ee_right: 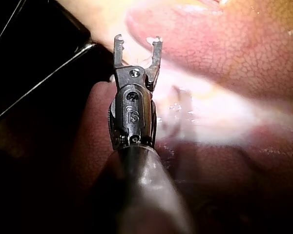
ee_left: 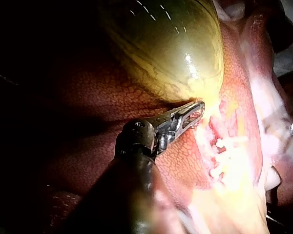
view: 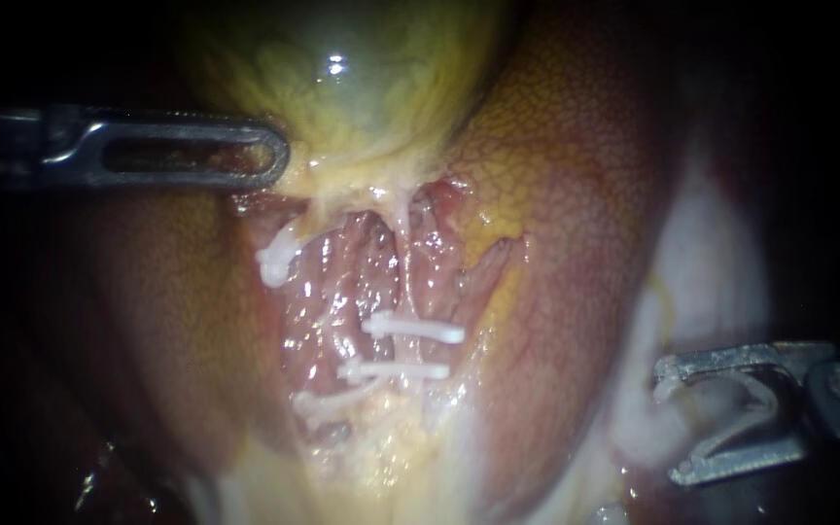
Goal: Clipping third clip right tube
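The green-yellow gallbladder [view: 342, 87] hangs over a dissected bed in the liver [view: 576, 194]. My left instrument [view: 274, 160] comes in from the left, its slotted jaws shut on the gallbladder's lower edge, as the left wrist view [ee_left: 198, 108] also shows. Two white clips [view: 415, 329] [view: 396, 369] lie across the right tube [view: 402, 348]. My right instrument [view: 670, 425] sits far to the lower right, apart from the tubes. Its jaws stand wide apart with a white clip [view: 760, 387] seated between them, white ends showing at both jaw tips [ee_right: 137, 41].
White clips [view: 274, 261] [view: 328, 401] also sit on the left tube. Pale fatty tissue [view: 702, 253] lies along the liver's right side, just above the right instrument. Yellow fat [view: 381, 457] fills the bed's lower end.
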`<state>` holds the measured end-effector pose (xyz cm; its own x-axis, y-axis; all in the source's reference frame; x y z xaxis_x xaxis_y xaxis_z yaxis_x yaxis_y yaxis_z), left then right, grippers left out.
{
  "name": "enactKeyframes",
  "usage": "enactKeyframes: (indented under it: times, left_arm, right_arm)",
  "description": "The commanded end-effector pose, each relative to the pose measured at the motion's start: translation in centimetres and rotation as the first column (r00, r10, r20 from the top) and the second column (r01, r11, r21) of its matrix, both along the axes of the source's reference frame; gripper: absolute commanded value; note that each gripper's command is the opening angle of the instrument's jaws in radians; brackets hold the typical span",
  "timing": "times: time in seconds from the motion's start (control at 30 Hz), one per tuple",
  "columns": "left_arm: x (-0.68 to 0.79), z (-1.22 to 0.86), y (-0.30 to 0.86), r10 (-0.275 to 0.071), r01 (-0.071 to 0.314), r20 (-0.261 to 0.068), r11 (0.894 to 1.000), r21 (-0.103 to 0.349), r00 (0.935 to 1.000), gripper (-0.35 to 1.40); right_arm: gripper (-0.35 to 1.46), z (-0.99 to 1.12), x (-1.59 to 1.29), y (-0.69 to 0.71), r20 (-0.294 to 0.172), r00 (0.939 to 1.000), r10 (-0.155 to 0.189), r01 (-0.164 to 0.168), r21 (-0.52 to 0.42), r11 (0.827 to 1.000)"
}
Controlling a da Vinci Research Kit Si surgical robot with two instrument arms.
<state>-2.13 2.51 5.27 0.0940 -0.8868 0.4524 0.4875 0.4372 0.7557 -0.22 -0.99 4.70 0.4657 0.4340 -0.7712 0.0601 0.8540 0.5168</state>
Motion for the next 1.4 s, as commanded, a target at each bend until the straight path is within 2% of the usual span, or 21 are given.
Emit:
enactKeyframes:
  times: [0.03,0.13,0.23,0.4,0.5,0.8,1.07,1.4]
  left_arm:
    - [0.01,0.00,0.00,0.000,0.000,0.000,1.000,0.000,1.0000,-0.35]
    - [0.05,-0.03,0.03,0.003,-0.003,0.003,1.000,0.002,1.0000,-0.35]
    - [0.17,-0.11,0.09,0.013,-0.013,0.010,1.000,0.010,0.9999,-0.35]
    - [0.39,-0.26,0.21,-0.004,0.004,-0.005,1.000,0.011,1.0000,-0.35]
    - [0.46,-0.32,0.22,-0.010,0.010,-0.006,1.000,0.011,0.9999,-0.35]
    - [0.45,-0.36,0.20,-0.014,0.014,-0.005,1.000,0.010,0.9999,-0.35]
    - [0.45,-0.37,0.19,-0.014,0.014,-0.006,1.000,0.010,0.9999,-0.35]
    - [0.44,-0.39,0.18,-0.015,0.015,-0.006,1.000,0.010,0.9999,-0.35]
  right_arm:
    - [0.50,0.01,0.00,0.00,0.001,1.0000,0.001,-0.001,0.000,1.000]
    - [0.50,0.01,0.01,0.00,0.001,1.0000,0.001,-0.001,0.000,1.000]
    - [0.50,0.01,0.02,0.00,-0.001,1.0000,-0.001,0.001,0.001,1.000]
    - [0.50,0.01,0.02,0.00,0.000,1.0000,0.000,0.000,0.001,1.000]
    - [0.50,0.02,0.03,0.00,0.000,1.0000,0.000,0.000,0.001,1.000]
    - [0.50,0.02,0.05,0.01,0.001,1.0000,0.001,-0.001,0.001,1.000]
    - [0.50,0.01,0.19,0.07,0.006,1.0000,0.004,-0.004,0.000,1.000]
    - [0.50,0.10,0.51,0.17,0.026,0.9986,0.047,-0.049,0.075,0.996]
